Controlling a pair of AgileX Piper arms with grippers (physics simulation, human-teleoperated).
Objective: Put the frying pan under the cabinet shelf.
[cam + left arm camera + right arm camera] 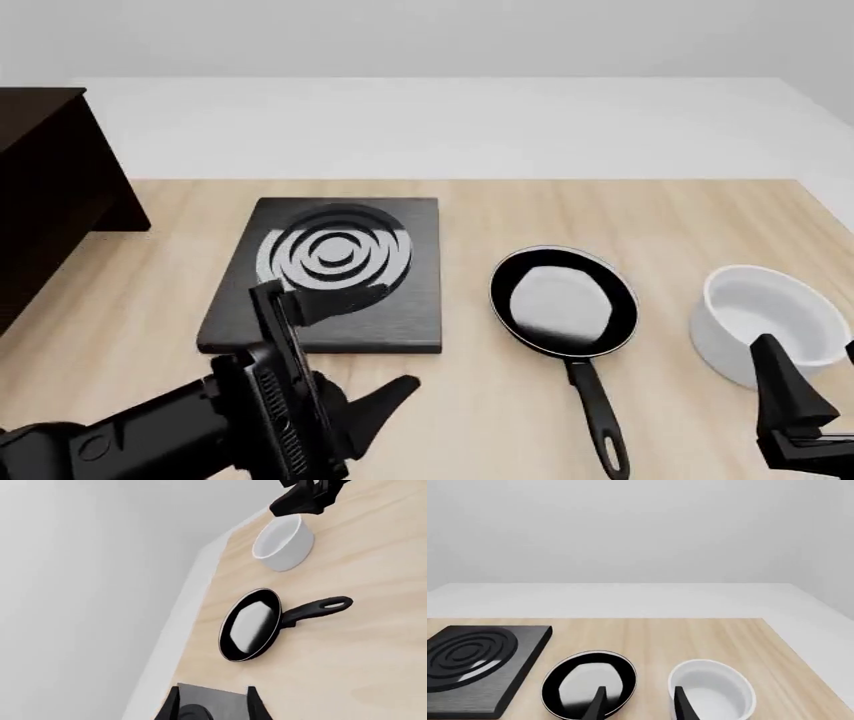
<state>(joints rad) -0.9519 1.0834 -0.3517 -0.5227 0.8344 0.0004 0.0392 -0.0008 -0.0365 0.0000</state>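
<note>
Black pan (563, 301) sits on table (507, 215) between stove (334, 275) and bowl (771, 322), handle pointing toward us. We judge right gripper (801, 392) nearer to handle; its jaws stand apart, holding nothing. Left gripper (327, 400) spread, holding nothing. Cabinet (54, 190) far left.

I see a light wooden table (694, 215) with four things resting on it. At the far left stands the dark cabinet (47, 190), its side panel down on the wood. Near the middle lies the flat stove plate (387, 300) with silver rings. Just right of it sits the pan (563, 300), its handle pointing back toward my side. Further right, apart from the pan, sits the white bowl (767, 320), close to the table's right edge.
</note>
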